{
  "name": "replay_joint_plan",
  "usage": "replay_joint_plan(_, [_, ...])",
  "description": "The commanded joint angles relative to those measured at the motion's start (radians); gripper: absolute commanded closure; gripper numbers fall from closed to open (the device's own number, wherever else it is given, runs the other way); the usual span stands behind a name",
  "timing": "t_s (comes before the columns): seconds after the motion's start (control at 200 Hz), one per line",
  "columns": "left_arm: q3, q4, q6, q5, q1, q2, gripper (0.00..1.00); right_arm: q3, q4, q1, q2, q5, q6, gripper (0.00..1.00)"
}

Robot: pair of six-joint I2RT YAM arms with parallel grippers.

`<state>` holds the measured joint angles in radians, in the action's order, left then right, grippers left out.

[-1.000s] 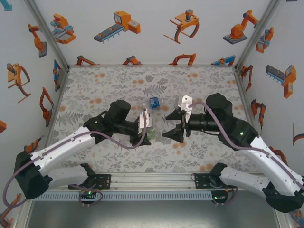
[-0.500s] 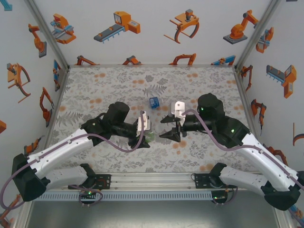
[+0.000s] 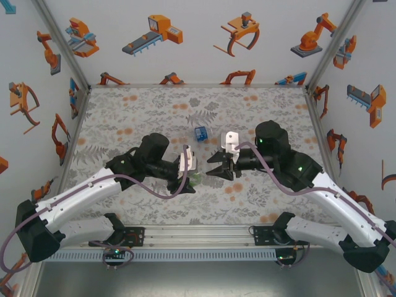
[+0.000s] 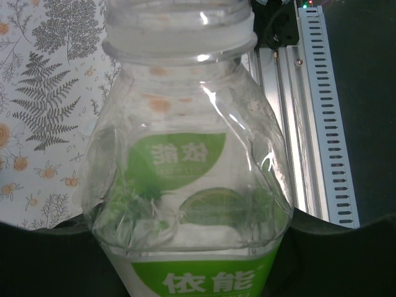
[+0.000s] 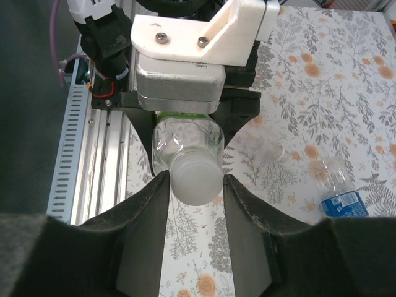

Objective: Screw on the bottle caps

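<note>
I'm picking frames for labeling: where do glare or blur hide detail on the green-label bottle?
Left wrist: white glare streaks cross the green-label bottle. Right wrist: the white cap looks milky and soft, the near fingers dark, slightly blurred. Top external: evenly lit, bottle tiny.

The green bottle [image 3: 196, 180], clear with a green label and dented sides, is held roughly level in the left gripper [image 3: 190, 176]. Its neck points right, and a frosted white cap [image 5: 195, 179] sits on its mouth. The blue bottle [image 3: 200, 133], clear with a blue label, lies on its side on the table [image 3: 124, 111], just behind the green one and apart from it.
</note>
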<state>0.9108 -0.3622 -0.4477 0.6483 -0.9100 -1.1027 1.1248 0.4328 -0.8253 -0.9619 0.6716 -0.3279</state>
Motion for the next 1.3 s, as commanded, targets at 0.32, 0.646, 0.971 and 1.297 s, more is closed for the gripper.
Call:
replay_joint_plan(0.32, [0.023,-0.009,-0.019,0.024,-0.016,0.012,1.0,0.024,0.037,-0.003,-0.011,0.035,-0.039,0.58])
replay_joint_plan(0.646, [0.028,-0.008,-0.016,0.008,-0.026,0.005,1.0,0.039,0.058,-0.004,-0.027,0.062,-0.033,0.72])
replay_joint_plan(0.971, [0.017,0.022,-0.005,-0.09,-0.027,-0.006,1.0,-0.038,-0.042,-0.004,-0.037,-0.165,0.56,0.93])
replay_joint_plan(1.297, [-0.005,0.098,0.008,-0.211,-0.027,-0.038,1.0,-0.085,0.087,-0.003,-0.065,-0.404,1.402,1.0])
